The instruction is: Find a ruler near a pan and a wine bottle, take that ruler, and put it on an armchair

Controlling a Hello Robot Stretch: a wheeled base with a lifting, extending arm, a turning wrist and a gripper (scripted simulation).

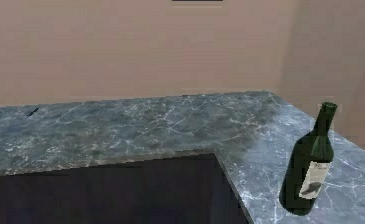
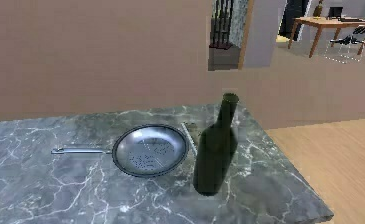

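As the forward view looks down on a grey marbled surface [image 1: 110,125] that turns a corner, a dark green wine bottle [image 1: 310,165] stands upright at the right, pale label toward us. Far off at the left of that stone there's a tiny dark sliver [image 1: 32,110], too small to name.

Over to the arm side view: the wine bottle [image 2: 216,150] stands upright near the right end of the surface [image 2: 50,195]. Just to its left a round silvery pan [image 2: 150,150] lies flat, its thin handle [image 2: 82,151] pointing toward the picture's left. Pan and bottle sit close, but whether they touch I cannot tell.

A plain beige wall [image 2: 90,50] runs behind. Wooden floor [image 2: 335,150] shows at the right, and through an opening at top right stands a wooden table [image 2: 325,22].

Where the ruler lies I cannot tell, and the pincer's state cannot be told either.
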